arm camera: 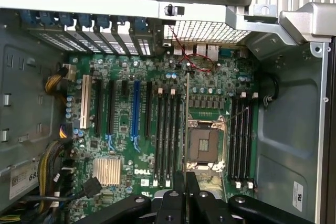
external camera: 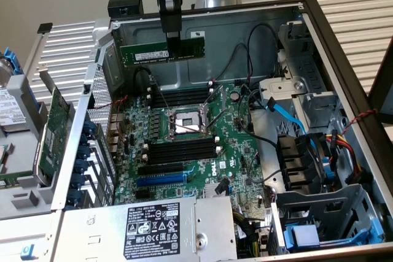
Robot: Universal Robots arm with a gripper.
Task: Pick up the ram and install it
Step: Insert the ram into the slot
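The ram [external camera: 147, 53], a thin green stick with a white label, hangs level and on edge high above the open computer case. My gripper [external camera: 174, 48] is shut on it near its middle, coming down from above. In the wrist view the ram [arm camera: 187, 124] shows edge-on as a thin line running out from my gripper [arm camera: 187, 181], over the motherboard beside the CPU socket [arm camera: 203, 142]. Black memory slots with white clips lie on both sides of the socket: one bank [external camera: 181, 97] toward the back wall, the other bank [external camera: 181, 150] nearer the front.
A green expansion card [external camera: 52, 127] with a metal bracket sits outside the case at the exterior view's left. Black cables [external camera: 245, 59], a blue cable [external camera: 285, 115], a drive cage [external camera: 331, 213] and the power supply [external camera: 159, 225] crowd the case around the motherboard [external camera: 236, 151].
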